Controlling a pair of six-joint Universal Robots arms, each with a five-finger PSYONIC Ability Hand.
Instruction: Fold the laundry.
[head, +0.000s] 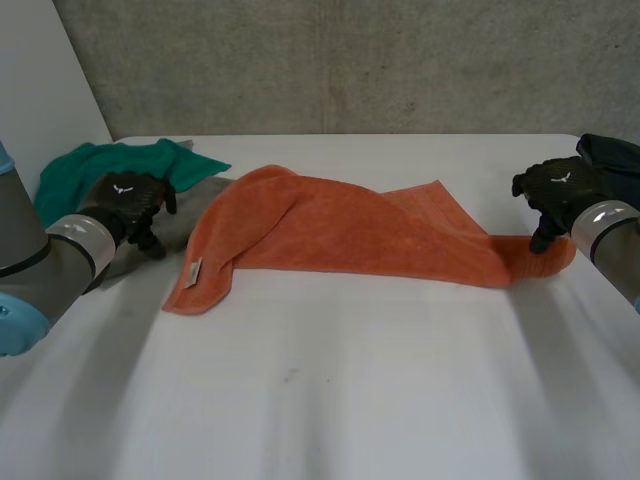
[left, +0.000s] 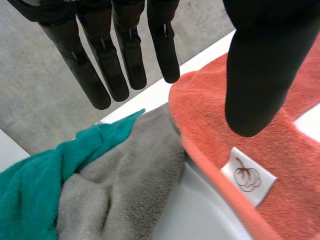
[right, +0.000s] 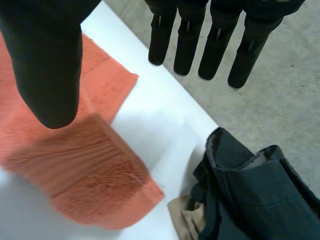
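The orange towel (head: 350, 235) lies rumpled across the middle of the table (head: 330, 400), loosely doubled over, with a white label (left: 248, 176) at its left end. My left robot hand (head: 128, 197) hangs open there, over a grey cloth (left: 125, 185) and a green cloth (left: 35, 195). My right robot hand (head: 558, 187), fingers straight, holds nothing above the other end.

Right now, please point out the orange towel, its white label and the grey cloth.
orange towel (head: 350, 230), head view, on its middle.
white label (left: 248, 176), left wrist view, on its printed centre.
grey cloth (left: 125, 185), left wrist view, on its bunched middle.
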